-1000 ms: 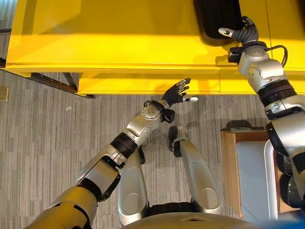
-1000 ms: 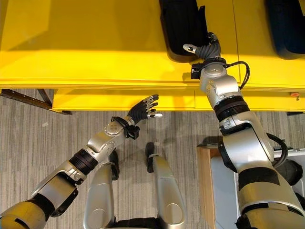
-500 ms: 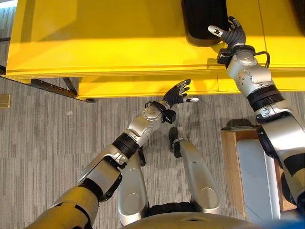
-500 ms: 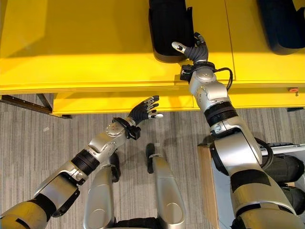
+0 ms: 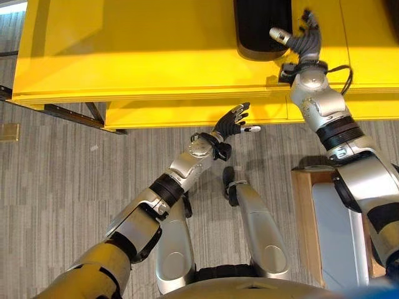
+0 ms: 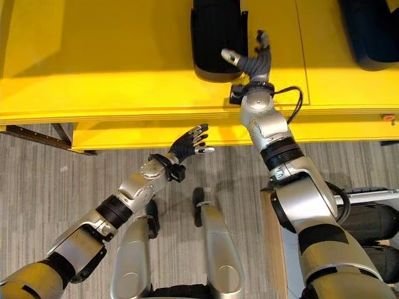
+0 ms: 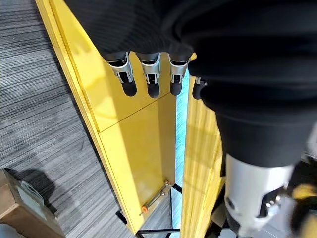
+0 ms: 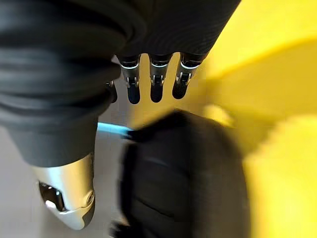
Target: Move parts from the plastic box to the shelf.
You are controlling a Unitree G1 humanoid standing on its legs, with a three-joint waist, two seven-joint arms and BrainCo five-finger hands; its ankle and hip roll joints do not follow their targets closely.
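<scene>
1. Right hand [image 6: 252, 59] over the yellow shelf [image 6: 112, 56], at about 1 o'clock in the head views, just beside the near end of the black part [image 6: 215, 37]; fingers straight and apart, thumb out toward the part, nothing clamped.
2. Black part lying flat on the shelf top at 12 o'clock, seemingly free of the fingers. Hand already open beside the part, now rising.
3. To do this step well: lift the hand straight up, away from the part, with the fingers open, to avoid dragging or turning the part. Only after this, swing back toward 4 o'clock.
4. Left hand [image 5: 232, 121] idle at the centre, in front of the lower yellow panel; fingers relaxed and spread, holding nothing. Better to leave it there, out of the way.
5. Another dark part [image 6: 374, 31] on the shelf at 2 o'clock, well apart from the first one; no conflict at present.
6. Wooden frame with a pale tray [image 5: 333, 230] at 4 o'clock, low beside the right arm; perhaps the source box, but contents not readable.
7. In the way: the shelf's front edge under the right forearm. Raise the arm well before pulling back.
</scene>
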